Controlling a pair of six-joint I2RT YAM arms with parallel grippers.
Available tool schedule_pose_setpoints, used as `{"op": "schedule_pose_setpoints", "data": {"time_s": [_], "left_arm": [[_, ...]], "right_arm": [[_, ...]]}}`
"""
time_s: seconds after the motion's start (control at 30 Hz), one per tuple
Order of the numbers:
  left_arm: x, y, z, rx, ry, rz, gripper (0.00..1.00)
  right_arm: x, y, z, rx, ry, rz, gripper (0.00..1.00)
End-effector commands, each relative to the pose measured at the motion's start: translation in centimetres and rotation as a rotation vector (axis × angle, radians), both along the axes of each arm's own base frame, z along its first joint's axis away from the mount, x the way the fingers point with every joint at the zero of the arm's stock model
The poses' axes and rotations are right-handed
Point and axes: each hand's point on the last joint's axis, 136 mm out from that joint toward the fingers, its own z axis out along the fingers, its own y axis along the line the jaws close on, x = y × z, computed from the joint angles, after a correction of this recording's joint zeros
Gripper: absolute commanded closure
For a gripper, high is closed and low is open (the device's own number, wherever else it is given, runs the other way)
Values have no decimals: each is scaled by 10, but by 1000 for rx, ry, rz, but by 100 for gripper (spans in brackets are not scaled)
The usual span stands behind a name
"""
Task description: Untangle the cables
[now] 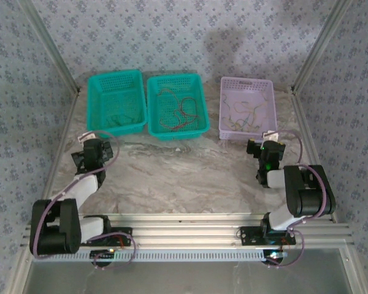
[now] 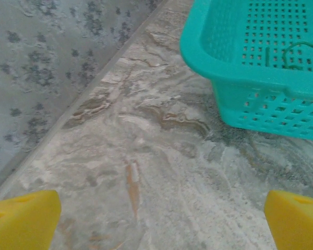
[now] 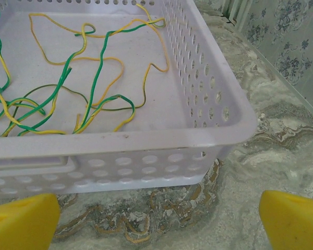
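A tangle of yellow and green cables [image 3: 68,94] lies inside the lavender basket [image 3: 146,138], also seen from above as cables [image 1: 245,113]. Reddish cables [image 1: 181,110] lie in the middle teal basket [image 1: 176,131]. A thin green cable [image 2: 302,54] rests in the left teal basket [image 2: 240,78]. My left gripper [image 2: 160,219] is open over bare marble, just short of that basket's near left corner. My right gripper [image 3: 159,219] is open too, low in front of the lavender basket's near right corner. Nothing sits between either pair of yellow fingertips [image 3: 23,219].
The three baskets stand in a row at the back of the marble table [image 1: 184,177]. Patterned walls and metal frame rails [image 1: 55,61] close in both sides. From above, the left gripper [image 1: 93,142] and right gripper [image 1: 267,142] sit just in front of the outer baskets.
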Motion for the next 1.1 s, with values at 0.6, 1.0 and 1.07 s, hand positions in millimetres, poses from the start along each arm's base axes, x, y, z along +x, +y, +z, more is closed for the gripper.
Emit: {"op": "schedule_pose_setpoints", "data": {"time_s": [0.6,1.0,1.07], "left_arm": [[54,-37,-16,11,-152,-213,0],[54,-38,-14,7,-158,-215,0],[54,-37,-15,8,-158,-215,0]], "right_arm": [[6,-3,9,-7,-31,-6,0],[6,-3,9,-7,-32,-7,0],[6,-3,9,-7,-32,-7,0]]}}
